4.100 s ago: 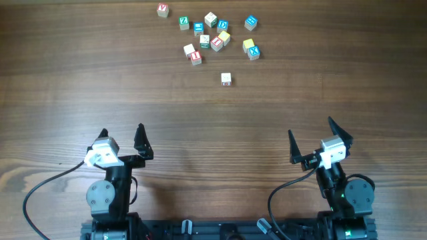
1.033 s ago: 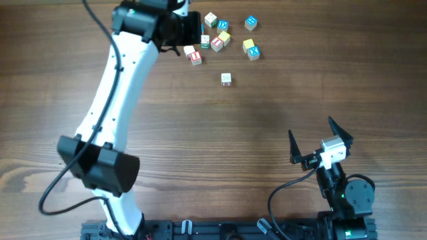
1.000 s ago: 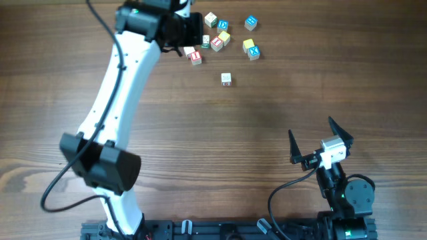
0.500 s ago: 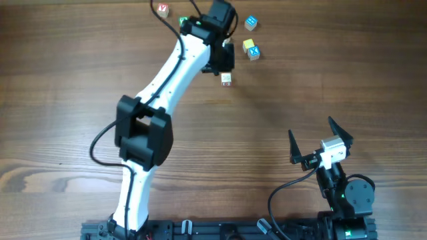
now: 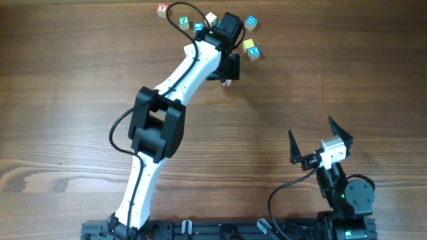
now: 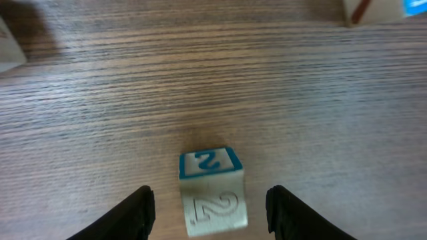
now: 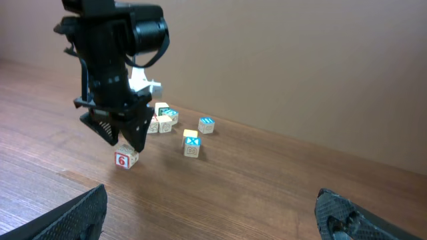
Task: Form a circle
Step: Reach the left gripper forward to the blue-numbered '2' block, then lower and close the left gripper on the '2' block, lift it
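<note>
Hovering low over the lone cube (image 7: 123, 159), the left gripper (image 6: 210, 200) is held partly spread. Its fingers (image 6: 137, 217) stand on either side of the cube, and bare wood shows in both gaps, so nothing is gripped. In the wrist view the cube is seen centred between the fingers and resting flat on the worktop (image 5: 67, 100). A straddle of this kind suits a set-down as well as a pick-up, and here a pick-up is meant, as the cube already lay there and the fingers are closing.

No circle is formed yet. Beyond the lone cube and a little to its right, the yellow cube (image 5: 248, 45) and the blue X cube (image 5: 253, 53) lie touching each other. Farther beyond it a blue cube (image 5: 250, 22), a cream cube (image 5: 211, 18), a green-lettered cube (image 5: 183, 21) and a red-lettered cube (image 5: 162, 9) are scattered. Any cubes directly behind the lone cube are hidden under the left arm. The lone cube sits apart from the rest on the near side.

The right gripper (image 5: 315, 139) is parked well nearer the robot's base than the lone cube and off to its right. Its jaws are spread wide and hold nothing, probably so that the left arm's reach is left uncrossed.
</note>
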Tool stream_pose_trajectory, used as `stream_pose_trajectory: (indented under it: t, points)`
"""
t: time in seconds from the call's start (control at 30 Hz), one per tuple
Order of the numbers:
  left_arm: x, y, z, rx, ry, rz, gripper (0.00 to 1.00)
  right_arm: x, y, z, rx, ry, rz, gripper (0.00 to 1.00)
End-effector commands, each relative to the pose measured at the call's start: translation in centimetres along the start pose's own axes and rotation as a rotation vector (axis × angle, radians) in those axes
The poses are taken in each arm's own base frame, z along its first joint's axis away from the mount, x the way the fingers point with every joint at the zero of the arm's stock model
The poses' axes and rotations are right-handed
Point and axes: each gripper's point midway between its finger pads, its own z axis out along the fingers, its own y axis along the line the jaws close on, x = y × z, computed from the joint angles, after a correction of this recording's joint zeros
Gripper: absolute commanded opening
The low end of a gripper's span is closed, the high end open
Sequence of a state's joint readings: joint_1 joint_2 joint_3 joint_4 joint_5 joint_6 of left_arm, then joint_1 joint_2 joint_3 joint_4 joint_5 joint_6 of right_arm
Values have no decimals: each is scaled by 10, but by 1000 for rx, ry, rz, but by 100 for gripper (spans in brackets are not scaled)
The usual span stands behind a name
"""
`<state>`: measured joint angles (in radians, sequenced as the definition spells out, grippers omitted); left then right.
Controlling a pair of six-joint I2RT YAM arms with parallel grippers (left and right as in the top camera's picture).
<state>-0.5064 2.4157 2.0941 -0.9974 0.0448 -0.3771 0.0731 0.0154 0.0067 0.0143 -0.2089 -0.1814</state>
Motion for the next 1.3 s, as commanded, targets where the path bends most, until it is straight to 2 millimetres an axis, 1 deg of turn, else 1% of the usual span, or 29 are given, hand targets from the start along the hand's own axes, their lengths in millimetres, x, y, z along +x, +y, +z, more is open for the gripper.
stream_pose_trajectory:
  t: [0.0, 0.07, 0.1, 0.27, 0.4, 0.5, 0.97, 1.17, 1.2, 1.27]
  points:
    - [-4, 0, 7, -15, -14, 4, 54, -1, 0, 0, 0, -7, -4, 100]
    - [-3, -1, 8, -15, -12, 5, 49, -1, 0, 0, 0, -7, -4, 100]
    - [-2, 0, 8, -17, -9, 5, 48, -1, 0, 0, 0, -7, -4, 100]
    - [5, 2, 14, -25, 8, 6, 47, -1, 0, 0, 0, -7, -4, 100]
    - [4, 2, 14, -23, 4, 7, 46, -1, 0, 0, 1, -7, -4, 100]
    - [3, 1, 14, -21, 0, 7, 40, -1, 0, 0, 0, -7, -4, 100]
    - [7, -1, 14, -25, 13, 13, 39, -1, 0, 0, 0, -7, -4, 100]
    - [8, -1, 14, -26, 14, 12, 37, -1, 0, 0, 0, -7, -4, 100]
    - [8, -1, 14, -26, 14, 12, 37, -1, 0, 0, 0, -7, -4, 100]
    - [8, -1, 14, -26, 14, 12, 41, -1, 0, 0, 0, -7, -4, 100]
